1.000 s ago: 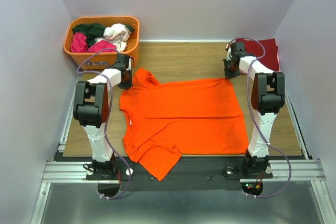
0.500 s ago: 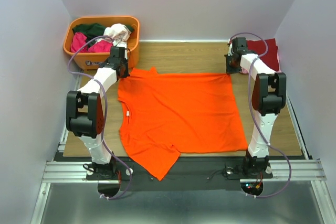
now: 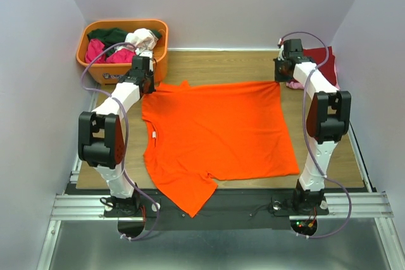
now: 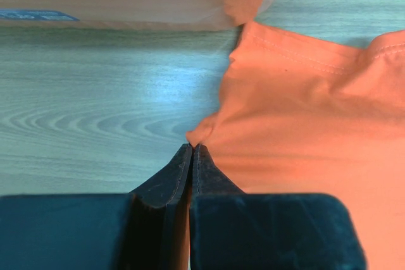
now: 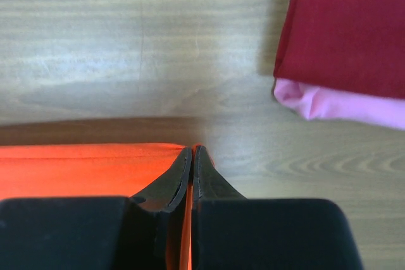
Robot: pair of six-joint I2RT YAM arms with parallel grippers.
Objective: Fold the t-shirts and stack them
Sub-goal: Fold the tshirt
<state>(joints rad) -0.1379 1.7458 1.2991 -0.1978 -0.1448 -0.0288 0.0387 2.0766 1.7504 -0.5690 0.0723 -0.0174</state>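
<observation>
The left gripper (image 3: 147, 88) has moved farther out and now sits just beside the orange tub (image 3: 88, 67). The right gripper (image 3: 280, 80) has likewise moved out, closer to the dark red shirt (image 3: 321, 57). The orange shirt (image 3: 215, 131) has gone with them, its far edge drawn back into a straighter line.

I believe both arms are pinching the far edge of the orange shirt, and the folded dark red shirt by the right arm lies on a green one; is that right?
Not quite: the dark red shirt lies on a pink shirt, not a green one, as the right wrist view shows. The orange shirt is indeed pinched at its far edge.
</observation>
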